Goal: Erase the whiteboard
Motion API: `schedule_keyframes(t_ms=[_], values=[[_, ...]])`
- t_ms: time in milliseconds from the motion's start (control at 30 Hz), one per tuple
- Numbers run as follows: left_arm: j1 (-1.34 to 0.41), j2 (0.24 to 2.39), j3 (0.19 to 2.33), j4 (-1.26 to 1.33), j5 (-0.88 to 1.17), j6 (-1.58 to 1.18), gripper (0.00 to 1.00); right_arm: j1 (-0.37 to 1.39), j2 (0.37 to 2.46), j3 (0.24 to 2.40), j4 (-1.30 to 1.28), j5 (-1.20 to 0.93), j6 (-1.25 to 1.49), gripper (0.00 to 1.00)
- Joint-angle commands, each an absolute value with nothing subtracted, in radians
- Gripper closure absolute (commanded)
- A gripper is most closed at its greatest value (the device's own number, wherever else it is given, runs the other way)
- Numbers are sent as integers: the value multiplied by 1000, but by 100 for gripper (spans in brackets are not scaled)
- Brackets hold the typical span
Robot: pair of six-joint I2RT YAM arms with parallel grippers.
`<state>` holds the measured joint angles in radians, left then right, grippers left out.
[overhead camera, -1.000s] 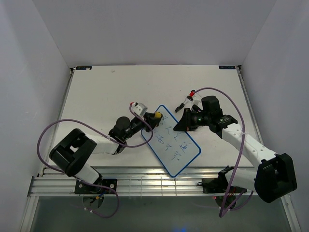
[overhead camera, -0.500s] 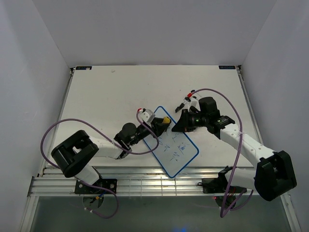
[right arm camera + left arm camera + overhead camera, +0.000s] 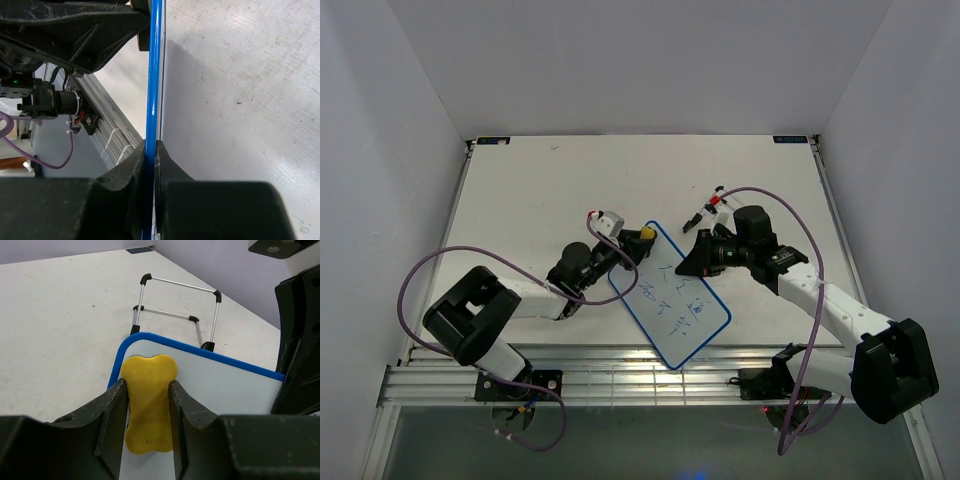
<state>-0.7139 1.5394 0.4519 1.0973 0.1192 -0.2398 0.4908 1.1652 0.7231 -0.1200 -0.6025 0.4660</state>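
Observation:
The whiteboard point(image 3: 685, 318) has a blue rim and dark scribbles in its middle, and lies slanted at table centre. My left gripper point(image 3: 638, 241) is shut on the yellow peanut-shaped eraser point(image 3: 647, 235) at the board's far left corner. In the left wrist view the eraser point(image 3: 149, 400) rests on the white face point(image 3: 225, 390) between the fingers, with the gripper point(image 3: 147, 387) closed round it. My right gripper point(image 3: 693, 258) is shut on the board's far right edge. In the right wrist view its jaws point(image 3: 151, 146) pinch the blue rim point(image 3: 155, 75).
The board's wire stand with black feet point(image 3: 175, 300) sticks out behind the far edge, also seen from above point(image 3: 705, 212). An aluminium rail point(image 3: 620, 380) runs along the table's near edge. White walls enclose the table. Purple cables loop beside both arms.
Half a second ago the left gripper had pushed the eraser right and down onto the board; now it is back at the far left corner. The right gripper and the board shifted slightly.

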Motion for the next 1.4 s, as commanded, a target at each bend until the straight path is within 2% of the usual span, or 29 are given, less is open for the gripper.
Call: schedule_keyframes(t_ms=[0, 200, 433, 633, 933, 1167, 1367], values=[[-703, 1543, 492, 1025, 144, -213, 95, 515, 1108, 733, 23, -745, 498, 92], [-744, 1537, 476, 1040, 133, -212, 96, 514, 1106, 744, 49, -744, 528, 92], [-905, 1531, 420, 1107, 46, -212, 96, 514, 1101, 759, 74, -755, 561, 92], [-969, 1520, 330, 1196, -26, -253, 97, 514, 1088, 762, 101, -749, 597, 92], [-944, 1514, 322, 1068, -225, -310, 100, 515, 1051, 753, 158, -712, 652, 92], [-772, 1488, 293, 1083, -129, -396, 100, 520, 1051, 758, 156, -755, 652, 92], [-750, 1489, 377, 1037, -72, -335, 100, 546, 1058, 749, 158, -749, 649, 92]])
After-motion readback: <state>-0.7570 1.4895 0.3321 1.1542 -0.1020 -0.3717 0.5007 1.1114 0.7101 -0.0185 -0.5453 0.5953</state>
